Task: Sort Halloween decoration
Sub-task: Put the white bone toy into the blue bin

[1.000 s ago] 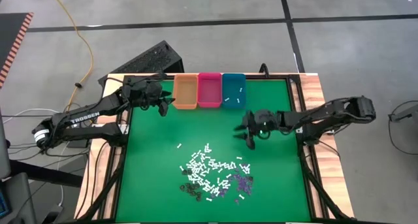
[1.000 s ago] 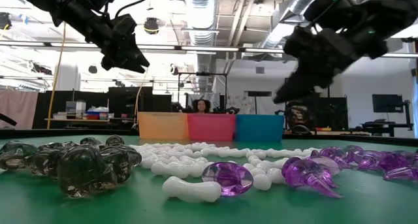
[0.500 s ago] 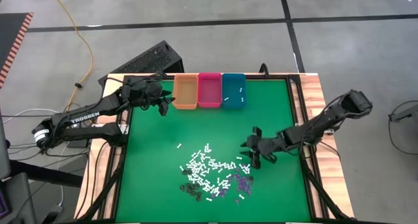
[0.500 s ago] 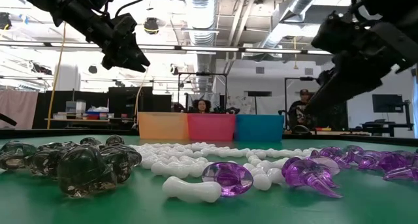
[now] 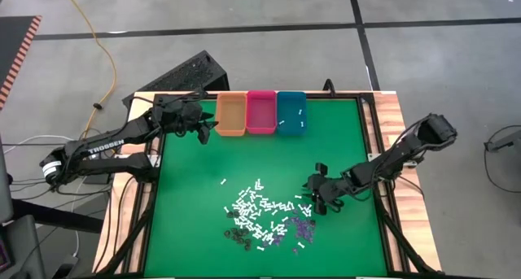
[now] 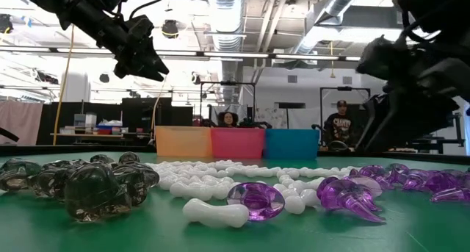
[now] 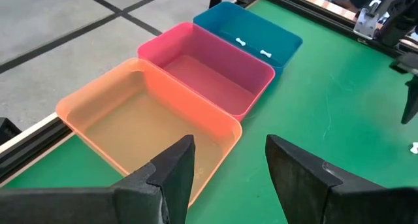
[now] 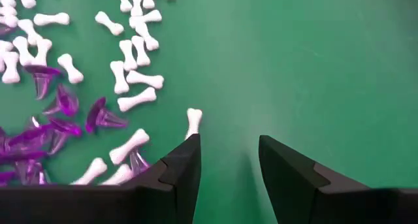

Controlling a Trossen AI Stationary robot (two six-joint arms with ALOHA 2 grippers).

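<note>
Down at the right edge of the scattered pile of tiny white plastic bones, purple bits and dark smoky pieces (image 5: 264, 218) on the green bench (image 5: 195, 222), the right gripper (image 5: 316, 199) hangs low, jaws parted and empty, one white bone (image 8: 193, 120) just beside a fingertip. Over by the orange rectangular bin (image 5: 230, 115), next to the pink bin (image 5: 261, 112) and teal bin (image 5: 291, 112), the left gripper (image 5: 205, 130) waits with jaws wide.

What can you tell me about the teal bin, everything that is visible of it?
The teal bin is a small open rectangular box, apparently of plastic, standing upright at the far edge of the green mat. It is the right end of a row, its side against the pink bin. A few white bone pieces lie inside on its floor. No gripper touches it.
</note>
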